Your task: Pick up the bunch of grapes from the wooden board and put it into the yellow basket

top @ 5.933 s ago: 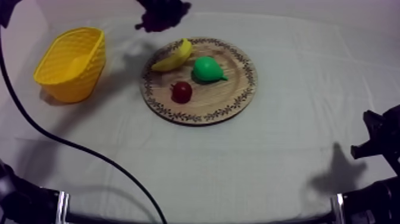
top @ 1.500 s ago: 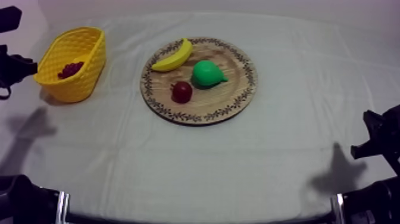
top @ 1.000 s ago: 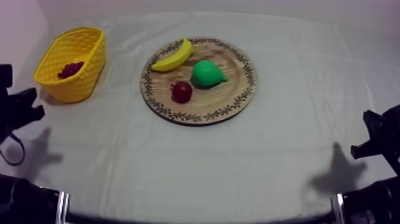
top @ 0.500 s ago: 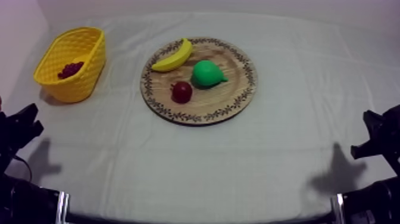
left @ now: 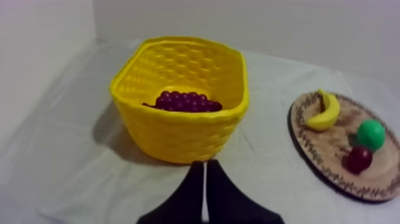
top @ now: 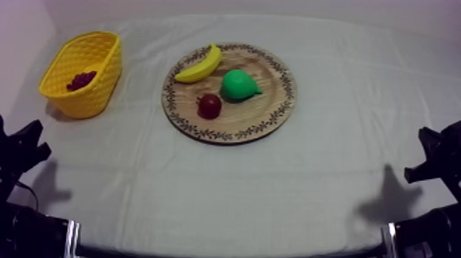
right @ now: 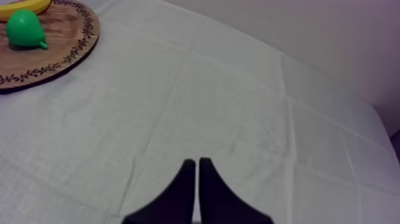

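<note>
Bunch of grapes (left: 184,101) lies inside the yellow basket (left: 178,134), near the far left corner of the tabletop (top: 274,185). Some seconds ago it hung in my left gripper (left: 205,164) beyond the far edge of the wooden board (top: 274,113). Now this gripper is back at the near left edge, fingers pressed together on nothing, with the basket and grapes just in front of it. My right gripper (right: 197,161) is also closed and empty, at the right edge. Banana (top: 199,65), pear (top: 239,82) and small red fruit (top: 209,106) lie on the board as before.

Yellow lattice basket (left: 178,138); purple grapes (left: 186,102); green pear (top: 239,83).
</note>
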